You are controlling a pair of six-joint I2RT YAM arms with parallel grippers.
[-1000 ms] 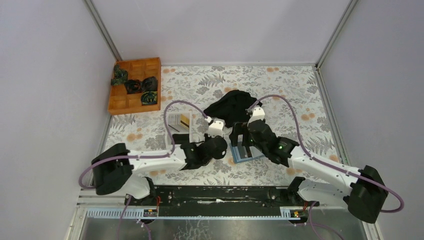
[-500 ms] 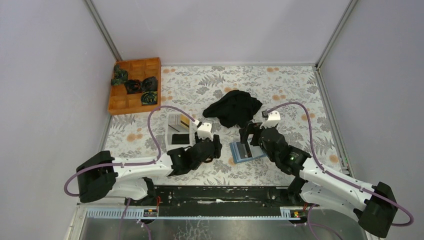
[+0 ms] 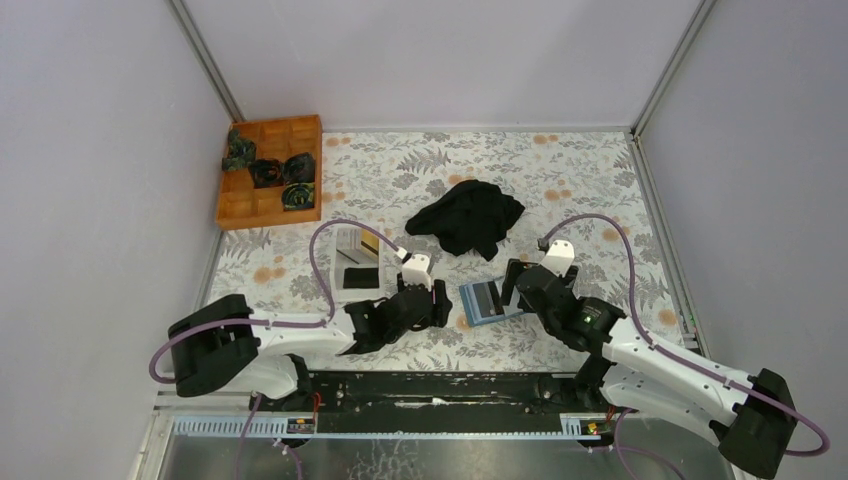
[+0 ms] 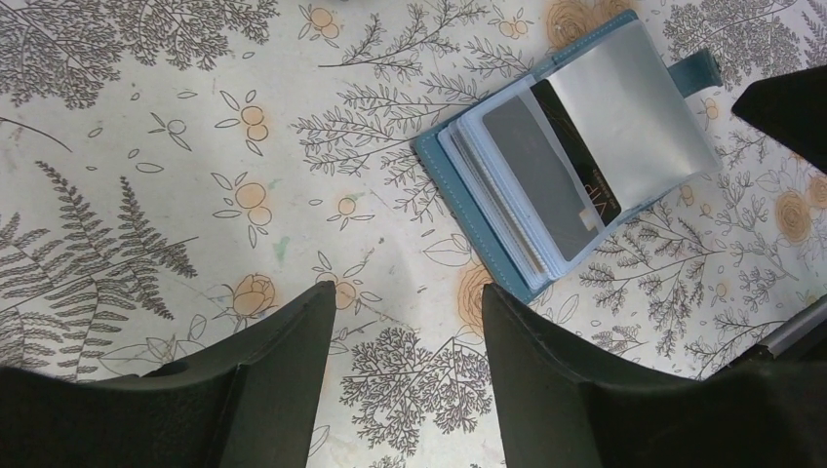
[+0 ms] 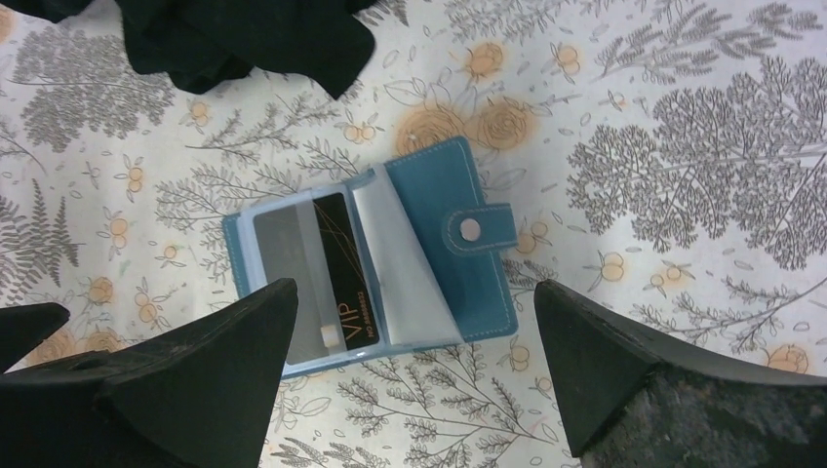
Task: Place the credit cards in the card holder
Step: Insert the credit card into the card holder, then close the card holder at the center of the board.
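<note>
On the flowered tabletop, between the two arms and just on the near side of the crumpled black cloth (image 3: 468, 218), the card holder (image 5: 444, 214) lies spread open, face up. Its cover is teal-blue with pale stitching round the edge, and a short closing tab with a round metal stud sticks out from one side. Inside is a stack of clear plastic sleeves, and one loose sleeve leans across the tab-side cover. A black card (image 5: 336, 263) with gold lettering reading "VIP" sits tucked in a sleeve. A plain grey card (image 5: 278, 249) overlaps it on the side away from the tab.

The left gripper (image 4: 408, 322) hangs beside the holder's left edge with its dark fingers spread apart and only tabletop between them. The right gripper (image 5: 414, 292) is over the holder's right side, its jaws parted very wide with nothing held. The holder shows in the gap beneath them.

Further left stands a white tray (image 3: 343, 262) with a dark rectangle lying in it. A wooden compartment box (image 3: 270, 205) sits in the far left corner.
</note>
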